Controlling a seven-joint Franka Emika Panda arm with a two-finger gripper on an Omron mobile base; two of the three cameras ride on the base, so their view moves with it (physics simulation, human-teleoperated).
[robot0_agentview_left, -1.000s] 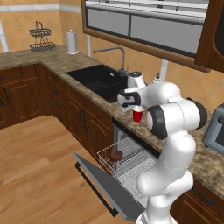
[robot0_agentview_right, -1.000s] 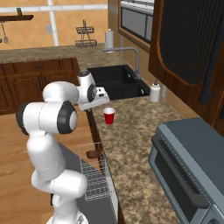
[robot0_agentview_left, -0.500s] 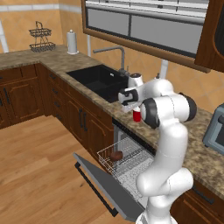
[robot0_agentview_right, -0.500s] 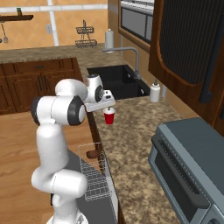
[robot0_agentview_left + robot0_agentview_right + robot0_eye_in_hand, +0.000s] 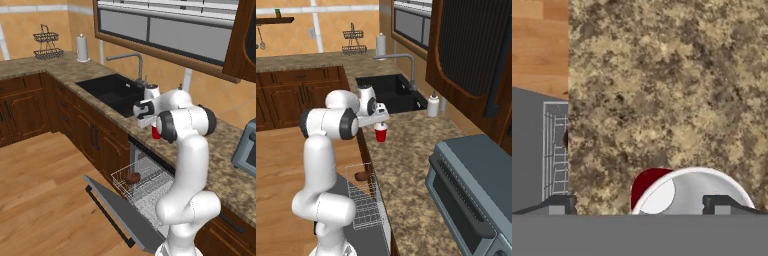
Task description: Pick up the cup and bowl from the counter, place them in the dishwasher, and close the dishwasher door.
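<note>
Currently the pincer [image 5: 637,204] is seen spread wide above the cup [image 5: 684,192], with nothing pinched between its tips. In the hand view the cup's white rim and inside are seen from above, its red wall showing at one side; one dark fingertip [image 5: 559,202] lies well clear of the rim and the other [image 5: 719,202] is seen over its far edge. The cup [image 5: 380,133] is stood upright on the speckled worktop [image 5: 406,165], near the front edge and just beside the black sink [image 5: 388,92]. In the left base view the cup [image 5: 155,133] is largely hidden behind the arm's elbow. The dishwasher door [image 5: 117,212] is found dropped open, and the white wire rack [image 5: 145,187] is drawn out over it. The bowl [image 5: 132,178] is seen resting inside the rack, near its outer end. A grey toaster oven [image 5: 476,195] is noted further along the worktop, well apart from the cup.
</note>
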